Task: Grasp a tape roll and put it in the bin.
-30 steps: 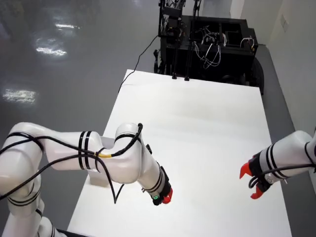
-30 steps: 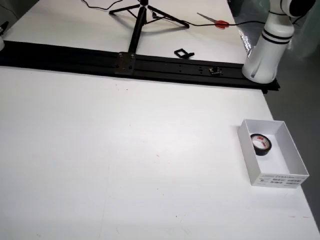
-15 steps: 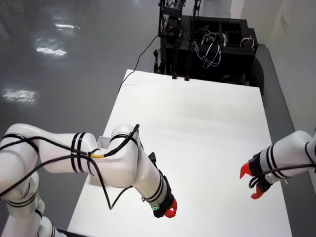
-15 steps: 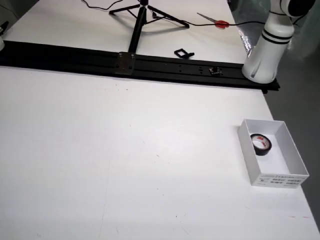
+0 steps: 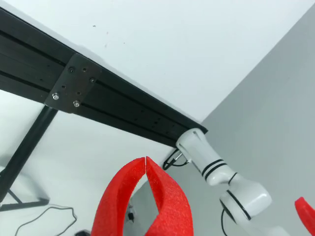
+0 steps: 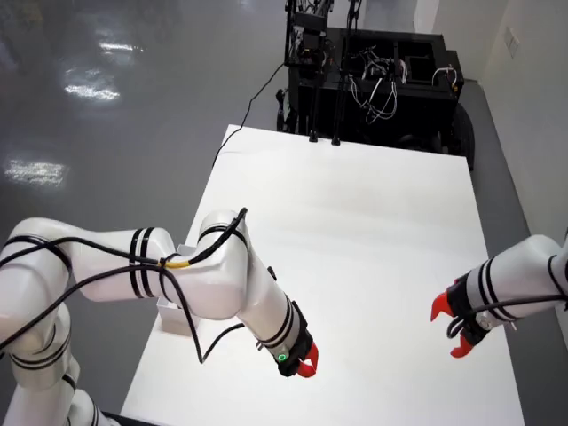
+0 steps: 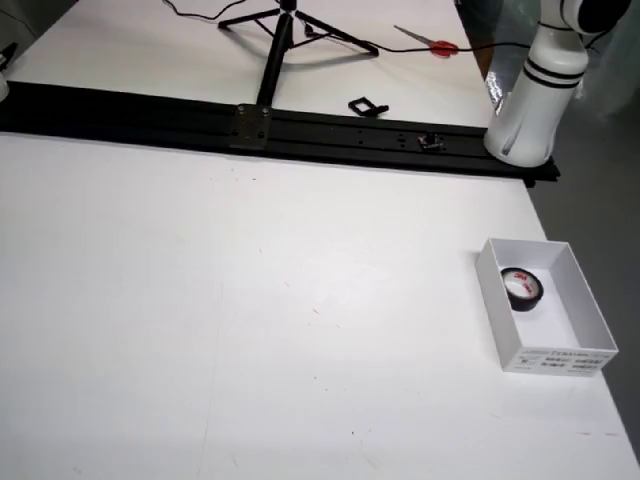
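Red gripper (image 5: 146, 169) fingertips meet with nothing between them, seen from the gripper's own camera, over a black rail (image 5: 123, 105). From the table-level view, a black tape roll (image 7: 521, 288) lies inside the white bin (image 7: 590, 305) near the table's (image 7: 250, 330) right edge.

A white counter (image 7: 250, 330) fills most of the fixed view of the tabletop. The landmark here is a white open bin (image 7: 545, 318) standing near the counter's right edge. Inside it, toward its far left corner, lies a black tape roll (image 7: 521, 288). Beyond the bin, a black rail (image 7: 300, 130) runs across the counter's far side. A white arm base (image 7: 530, 110) stands on the rail's right end, straight behind the bin. Farther back and to the bin's left are a black tripod (image 7: 280, 40), a small black clip (image 7: 364, 106) and red-handled scissors (image 7: 428, 42).
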### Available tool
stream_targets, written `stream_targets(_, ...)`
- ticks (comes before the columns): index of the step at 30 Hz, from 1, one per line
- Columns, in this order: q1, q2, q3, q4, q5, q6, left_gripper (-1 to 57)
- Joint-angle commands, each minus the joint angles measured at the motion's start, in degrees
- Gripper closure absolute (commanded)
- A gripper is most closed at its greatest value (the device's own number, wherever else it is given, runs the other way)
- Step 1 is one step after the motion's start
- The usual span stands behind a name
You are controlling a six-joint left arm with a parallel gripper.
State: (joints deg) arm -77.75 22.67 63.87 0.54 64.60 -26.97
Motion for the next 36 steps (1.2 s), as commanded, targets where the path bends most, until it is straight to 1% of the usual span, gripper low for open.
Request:
stream_targets(1,1.47,-0.26,0.28,-0.28,-0.62,-0.19,56.9)
stream_targets(8,1.99,-3.07,4.24,-0.19,-0.53,-1.07,56.7)
stream_targets(16,3.84,-8.96,11.97,-0.19,0.0,-2.3,56.7)
stream_targets(18,4.19,-9.75,13.03,-0.1,-0.09,0.07,56.7)
stream_targets(21,5.42,-9.75,12.94,-0.1,-0.79,9.91,56.7)
stream_targets(24,7.79,-9.75,12.94,-0.1,-1.5,15.63,56.7)
stream_targets(31,15.7,-9.75,12.94,0.07,-3.17,15.54,56.7)
stream_targets(36,18.34,-9.84,12.94,0.25,-3.17,16.68,56.7)
